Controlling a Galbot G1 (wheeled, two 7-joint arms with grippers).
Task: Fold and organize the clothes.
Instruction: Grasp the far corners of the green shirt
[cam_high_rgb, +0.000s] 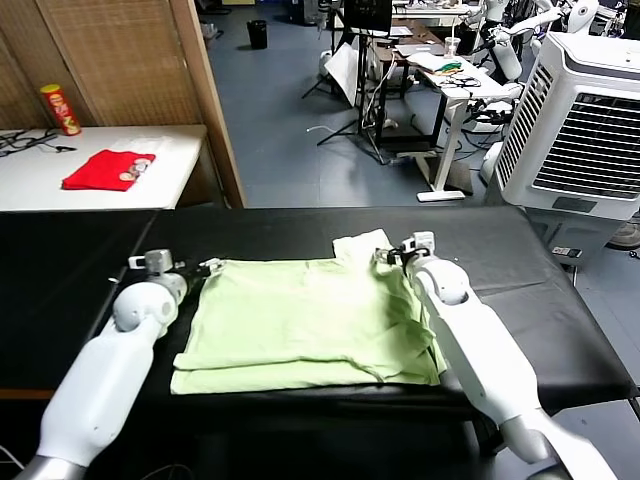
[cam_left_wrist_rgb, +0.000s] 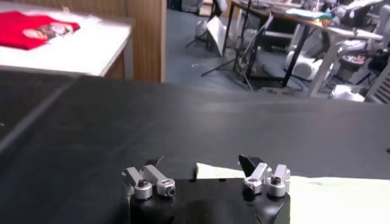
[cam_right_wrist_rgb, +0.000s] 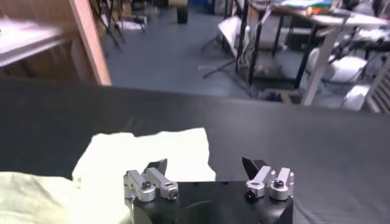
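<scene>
The pale green T-shirt (cam_high_rgb: 310, 325) lies spread flat on the black table (cam_high_rgb: 250, 232), at about the middle, its hem close to the near edge where a second layer shows beneath the lower border. One sleeve (cam_high_rgb: 362, 246) sticks out toward the far edge at the shirt's far right corner, pale and slightly crumpled.

The left gripper (cam_high_rgb: 196, 269) sits low at the shirt's far left corner, its fingers (cam_left_wrist_rgb: 149, 181) spread wide with nothing between them; from its own wrist camera the corner of the cloth (cam_left_wrist_rgb: 213, 171) shows just ahead of the open jaws, and whether a fingertip touches it I cannot tell.

The right gripper (cam_high_rgb: 398, 254) is down at the far right corner, by the sleeve, also spread wide and empty. Its wrist camera shows the sleeve (cam_right_wrist_rgb: 146, 158) lying under and just beyond the fingers (cam_right_wrist_rgb: 149, 181).

On a white side table (cam_high_rgb: 170, 170) beyond the far left corner lie a small red garment (cam_high_rgb: 108, 169) and a red and yellow can (cam_high_rgb: 60, 109)
</scene>
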